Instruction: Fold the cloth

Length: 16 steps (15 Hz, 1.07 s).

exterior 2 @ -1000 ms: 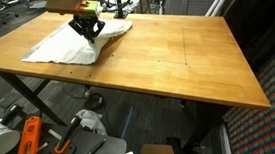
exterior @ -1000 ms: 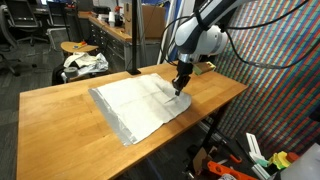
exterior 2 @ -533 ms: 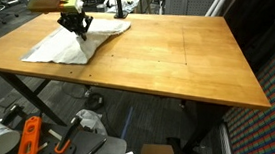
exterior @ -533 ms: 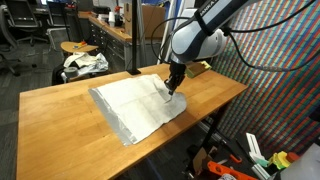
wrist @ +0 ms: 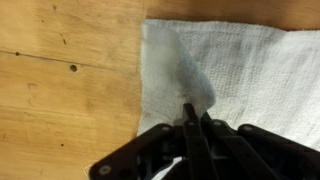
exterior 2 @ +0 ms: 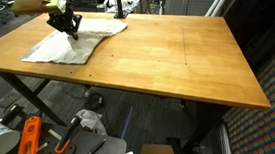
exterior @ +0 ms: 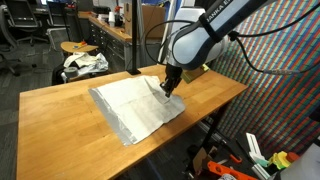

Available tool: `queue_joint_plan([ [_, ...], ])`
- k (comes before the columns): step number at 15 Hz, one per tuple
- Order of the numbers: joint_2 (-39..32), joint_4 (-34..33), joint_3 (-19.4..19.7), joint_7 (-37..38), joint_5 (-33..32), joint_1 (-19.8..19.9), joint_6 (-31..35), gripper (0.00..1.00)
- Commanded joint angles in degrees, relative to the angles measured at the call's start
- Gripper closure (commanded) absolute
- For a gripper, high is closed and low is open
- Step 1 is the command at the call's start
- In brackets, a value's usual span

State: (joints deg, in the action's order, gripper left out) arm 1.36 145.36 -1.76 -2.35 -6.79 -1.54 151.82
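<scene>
wrist view: the gripper [wrist: 190,118] is pinched tight on a corner of the cloth [wrist: 250,70], holding it up off the wooden table [wrist: 60,100].

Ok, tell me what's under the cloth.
The cloth lies on the wooden table, which is bare around it. The gripper pinches up one edge, and only tabletop shows beside that lifted fold. Whatever is beneath the flat rest is covered.
</scene>
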Motion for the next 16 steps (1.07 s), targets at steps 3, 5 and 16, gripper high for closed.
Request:
queue_joint_plan([
  [3,3.89,3.59,-2.31,6.96,-3.43,-1.51,3.41,0.94],
  [5,4.06,4.05,-3.26,9.46,-4.18,-1.95,4.51,0.94],
  [16,3.85,5.19,-7.86,23.98,-13.59,-2.87,7.43,0.94],
])
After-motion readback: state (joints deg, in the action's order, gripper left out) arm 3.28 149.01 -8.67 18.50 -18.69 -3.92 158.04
